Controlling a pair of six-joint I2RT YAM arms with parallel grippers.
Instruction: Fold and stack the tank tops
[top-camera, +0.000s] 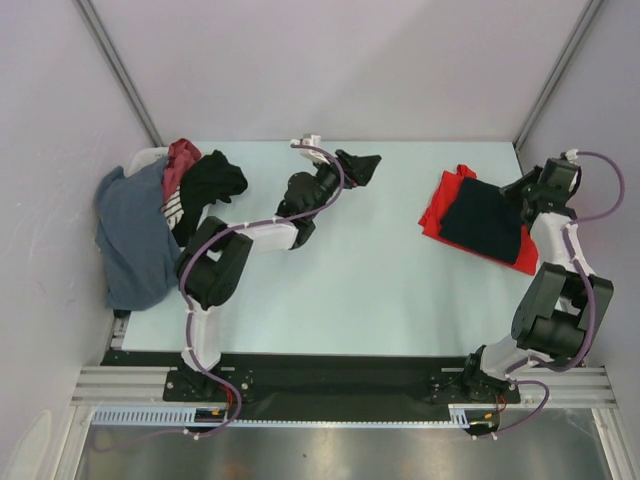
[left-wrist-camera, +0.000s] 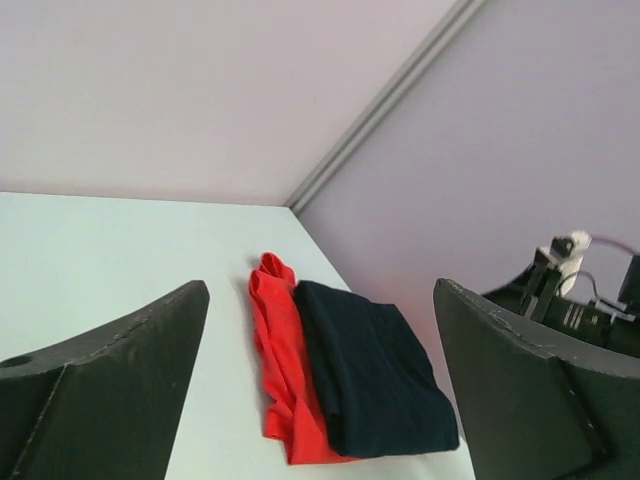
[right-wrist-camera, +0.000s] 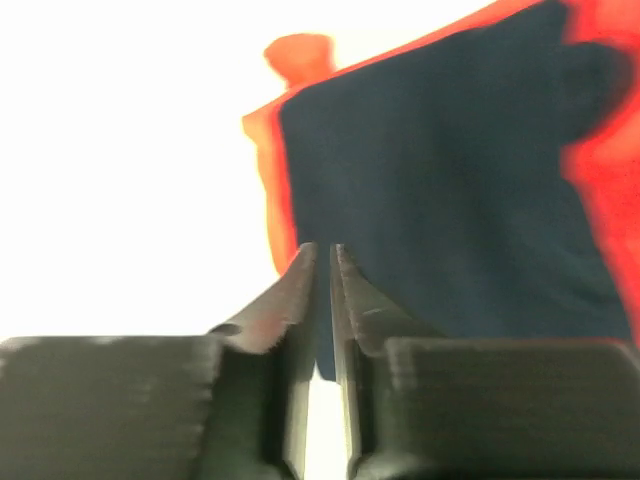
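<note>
Two folded tank tops lie stacked at the table's back right: the navy one (top-camera: 482, 220) on top of the bright red one (top-camera: 440, 205). Red cloth sticks out along the stack's left and near edges. My right gripper (top-camera: 518, 196) hovers at the stack's right edge. In its wrist view the fingertips (right-wrist-camera: 323, 247) stand almost together with only a thin slit, nothing between them, above the navy top (right-wrist-camera: 440, 180) and red top (right-wrist-camera: 610, 150). My left gripper (top-camera: 357, 166) is open over the back middle of the table, its wrist view facing the navy top (left-wrist-camera: 375, 370) and red top (left-wrist-camera: 280, 370) from afar.
A white basket (top-camera: 145, 157) stands at the back left corner. A grey-blue cloth (top-camera: 135, 235) hangs over its side, with a black cloth (top-camera: 212, 180) and a dark red one (top-camera: 182, 155) in it. Pale walls enclose the table on three sides.
</note>
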